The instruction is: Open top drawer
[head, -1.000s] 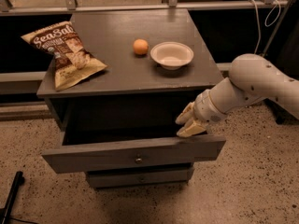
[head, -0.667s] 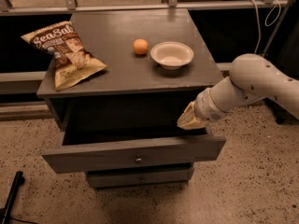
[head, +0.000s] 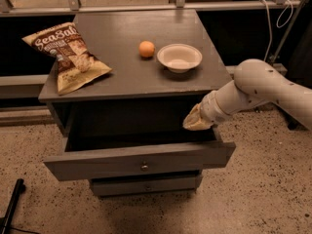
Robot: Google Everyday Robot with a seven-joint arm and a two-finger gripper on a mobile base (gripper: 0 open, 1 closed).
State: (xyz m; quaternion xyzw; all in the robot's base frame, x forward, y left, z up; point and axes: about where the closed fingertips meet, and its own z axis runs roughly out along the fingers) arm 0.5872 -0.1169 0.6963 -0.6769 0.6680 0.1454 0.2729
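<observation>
Seemingly near done, the top drawer (head: pixel 107 162) stands pulled out toward the near side beneath the desk (head: pixel 122 67), the hand (head: pixel 197 120) poised over its right end as if to hook the front panel, gripper shut.

The top drawer (head: pixel 97 164) is matt grey-painted wood; the claw (head: pixel 191 124), right of centre, looks matt tan; the chip bag (head: pixel 68 55) is glossy.

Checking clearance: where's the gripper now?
Camera view, right of centre: the gripper is over the right end of the open top drawer, below the white bowl.
</observation>
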